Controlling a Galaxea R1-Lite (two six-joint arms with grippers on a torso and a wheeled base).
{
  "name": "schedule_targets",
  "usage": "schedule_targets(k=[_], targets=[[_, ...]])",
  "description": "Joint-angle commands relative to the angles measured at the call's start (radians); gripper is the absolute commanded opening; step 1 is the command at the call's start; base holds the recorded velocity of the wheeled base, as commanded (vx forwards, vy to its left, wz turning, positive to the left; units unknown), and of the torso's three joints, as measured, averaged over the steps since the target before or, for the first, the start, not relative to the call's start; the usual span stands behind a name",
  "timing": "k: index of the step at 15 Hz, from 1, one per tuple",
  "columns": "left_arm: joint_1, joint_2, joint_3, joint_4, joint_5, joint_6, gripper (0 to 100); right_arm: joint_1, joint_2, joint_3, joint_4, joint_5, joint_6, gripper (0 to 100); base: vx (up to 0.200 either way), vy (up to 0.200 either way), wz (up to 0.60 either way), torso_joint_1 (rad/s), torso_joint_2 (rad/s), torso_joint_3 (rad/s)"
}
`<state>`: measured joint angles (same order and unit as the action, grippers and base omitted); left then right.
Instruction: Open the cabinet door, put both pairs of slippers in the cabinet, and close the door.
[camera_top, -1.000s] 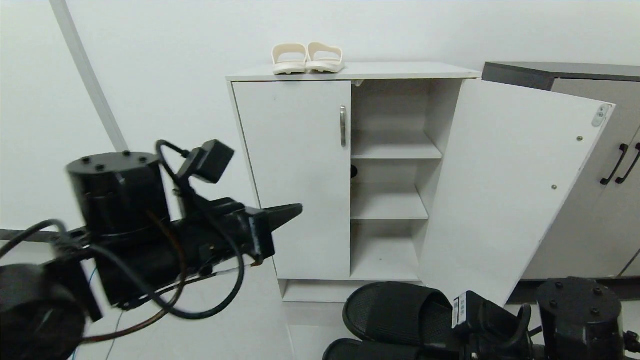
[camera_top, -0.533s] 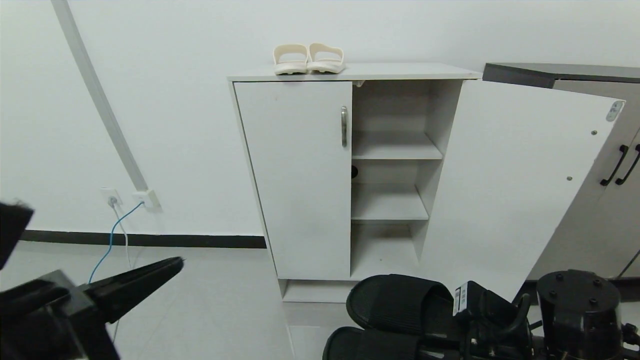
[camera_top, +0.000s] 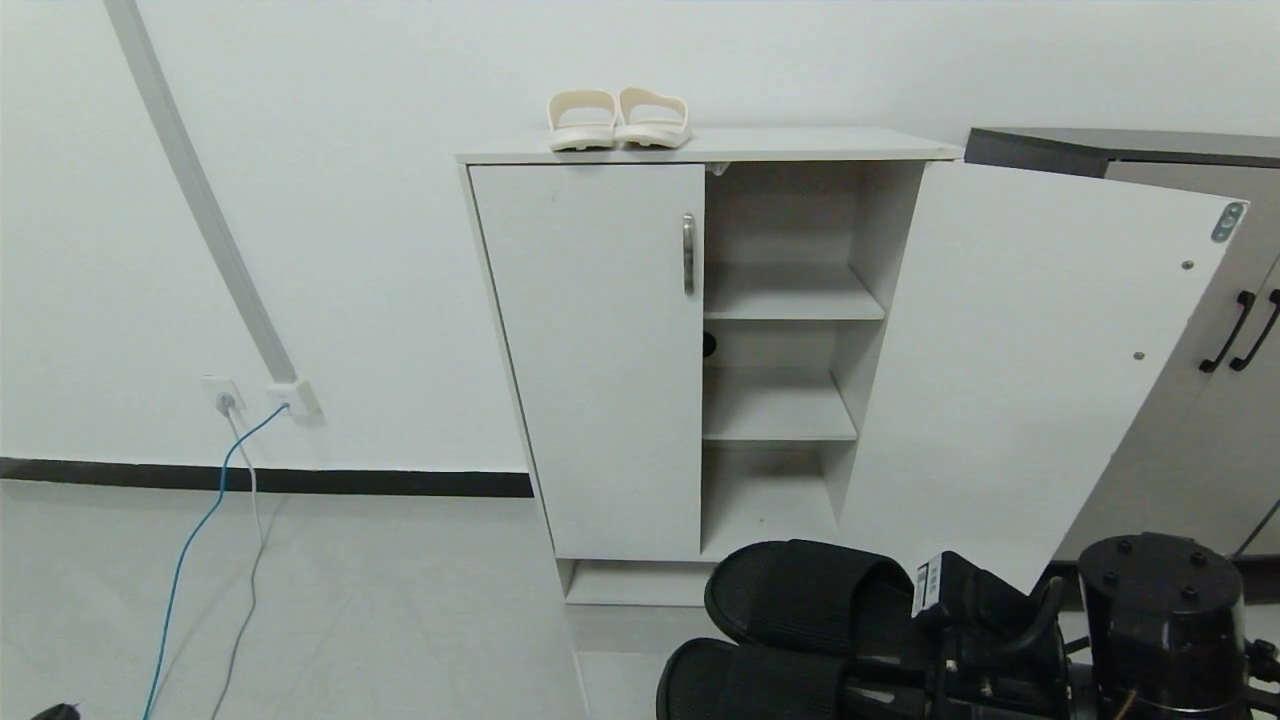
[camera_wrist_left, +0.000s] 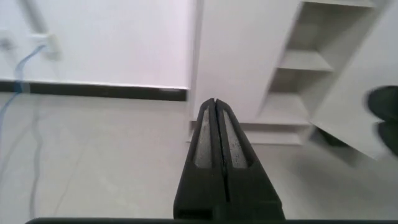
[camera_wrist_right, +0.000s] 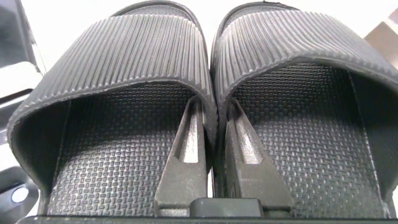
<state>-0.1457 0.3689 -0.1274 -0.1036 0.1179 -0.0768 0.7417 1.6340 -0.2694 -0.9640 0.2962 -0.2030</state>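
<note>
A white cabinet (camera_top: 600, 360) stands against the wall, its left door closed and its right door (camera_top: 1010, 370) swung wide open, baring three empty shelves (camera_top: 778, 412). A cream pair of slippers (camera_top: 618, 118) sits on the cabinet top. My right gripper (camera_wrist_right: 214, 124) is low in front of the open side, shut on the touching inner walls of a black pair of slippers (camera_top: 800, 620), one finger inside each. My left gripper (camera_wrist_left: 215, 109) is shut and empty, held low over the floor left of the cabinet (camera_wrist_left: 298, 62).
A grey cabinet (camera_top: 1190, 420) with black handles stands right behind the open door. On the left wall are sockets with a blue cable (camera_top: 205, 510) trailing onto the floor. Bare tiled floor (camera_top: 400, 620) lies left of the white cabinet.
My left arm has dropped from in front of the cabinet's left door down out of the head view. The black slippers have shifted slightly right and up with the right gripper.
</note>
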Motion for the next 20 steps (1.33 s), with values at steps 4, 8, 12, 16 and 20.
schedule_targets(k=[4,8,12,16,20], targets=[[0.158,-0.354,0.118,0.114,-0.018,0.048,0,-0.012,-0.005,0.006,-0.021,0.000,0.000,0,0.000,0.000,0.00,0.000,0.00,0.000],[0.149,-0.369,0.123,0.110,-0.106,0.084,0,-0.012,0.004,-0.001,-0.021,-0.002,0.002,0,0.000,0.000,0.00,0.000,0.00,0.000],[0.149,-0.369,0.126,0.108,-0.118,0.117,0,-0.010,0.082,-0.093,-0.022,-0.173,0.140,0,0.000,0.000,0.00,0.000,0.00,0.000],[0.149,-0.369,0.126,0.108,-0.118,0.109,0,0.073,0.204,-0.217,-0.025,-0.425,0.310,0,0.000,0.000,0.00,0.000,0.00,0.000],[0.149,-0.369,0.126,0.108,-0.118,0.109,0,0.133,0.388,-0.444,-0.022,-0.749,0.442,0,0.000,0.000,0.00,0.000,0.00,0.000]])
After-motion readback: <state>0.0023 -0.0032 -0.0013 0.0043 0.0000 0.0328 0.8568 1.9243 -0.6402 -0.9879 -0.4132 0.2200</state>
